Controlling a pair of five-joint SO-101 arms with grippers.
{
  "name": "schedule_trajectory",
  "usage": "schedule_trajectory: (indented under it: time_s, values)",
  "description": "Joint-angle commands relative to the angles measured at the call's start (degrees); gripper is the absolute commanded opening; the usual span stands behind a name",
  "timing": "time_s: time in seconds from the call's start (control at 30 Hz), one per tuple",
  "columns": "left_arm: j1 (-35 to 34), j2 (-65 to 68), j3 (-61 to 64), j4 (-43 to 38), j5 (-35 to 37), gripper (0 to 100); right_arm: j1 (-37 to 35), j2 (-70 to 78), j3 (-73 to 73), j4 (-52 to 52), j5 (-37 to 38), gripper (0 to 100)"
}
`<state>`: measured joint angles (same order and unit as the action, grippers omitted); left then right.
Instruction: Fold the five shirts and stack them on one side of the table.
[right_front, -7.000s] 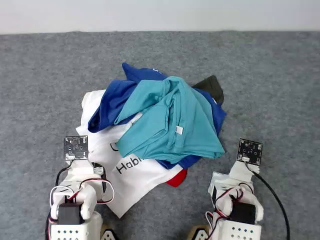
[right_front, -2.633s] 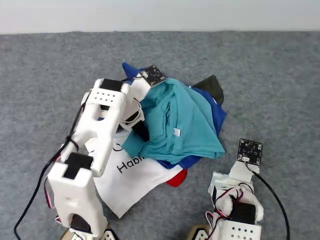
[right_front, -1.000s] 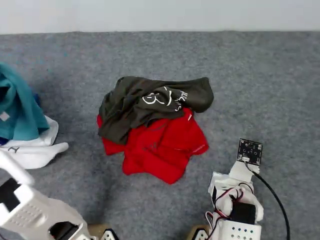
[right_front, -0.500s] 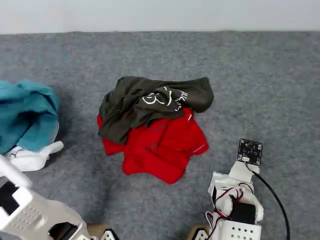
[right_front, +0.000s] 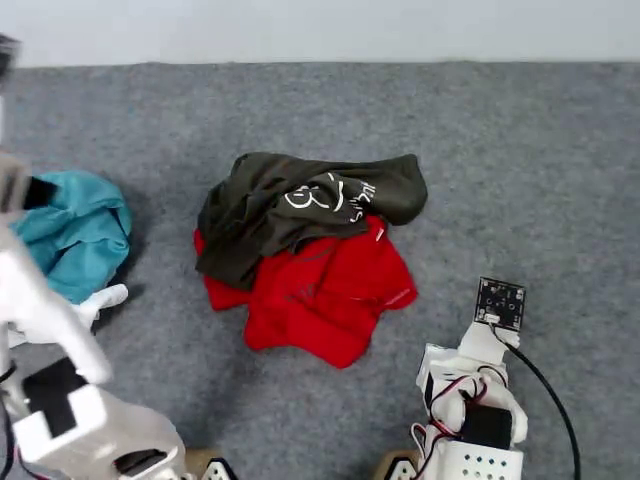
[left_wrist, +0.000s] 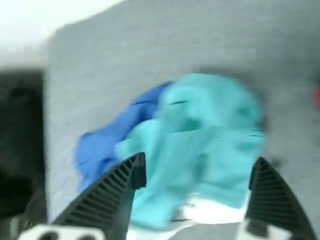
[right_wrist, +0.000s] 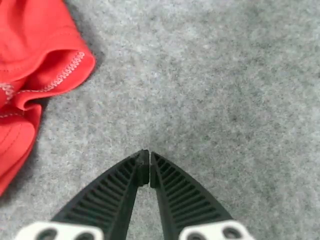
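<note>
A crumpled teal shirt (right_front: 75, 235) lies at the table's left edge with a white shirt (right_front: 100, 300) poking out beneath it. In the left wrist view the teal shirt (left_wrist: 210, 130) sits on a blue shirt (left_wrist: 115, 140) and the white shirt (left_wrist: 210, 214). My left gripper (left_wrist: 199, 162) hovers open above this heap, holding nothing. Mid-table, a dark olive shirt (right_front: 300, 205) lies bunched over a red shirt (right_front: 320, 295). My right gripper (right_wrist: 150, 156) is shut and empty over bare carpet, a short way from the red shirt's hem (right_wrist: 30, 60).
Grey felt (right_front: 520, 170) covers the table, with open room to the right and at the back. The right arm (right_front: 475, 400) sits folded at the near right edge. The left arm's white body (right_front: 60, 400) stands at the near left.
The left arm pulled the teal, blue and white shirts off to the left edge, let them drop into a heap, and has risen above them. The right arm stayed still.
</note>
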<state>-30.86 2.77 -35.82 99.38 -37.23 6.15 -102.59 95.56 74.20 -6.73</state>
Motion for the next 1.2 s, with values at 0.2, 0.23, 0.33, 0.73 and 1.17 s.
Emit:
schedule_trajectory:
  time_s: [0.2, 0.23, 0.33, 0.73, 1.17]
  values:
    - [24.3, -3.3, 17.9, -4.3, 3.4, 33, 0.0, -0.4, 0.9, 0.1, -0.4, 1.3]
    - [25.8, -2.6, 18.4, -6.2, 4.7, 33, 0.0, -0.4, 0.9, 0.1, -0.4, 1.3]
    - [30.3, -0.8, 18.6, -11.1, 7.6, 33, 0.0, -0.4, 0.9, 0.1, -0.4, 1.3]
    - [42.4, 13.5, 12.4, -15.7, 17.1, 36, 0.0, -0.4, 0.9, 0.1, -0.4, 1.3]
    - [41.7, 36.7, -2.9, -19.5, 17.5, 25, 0.0, -0.4, 0.9, 0.1, -0.4, 1.3]
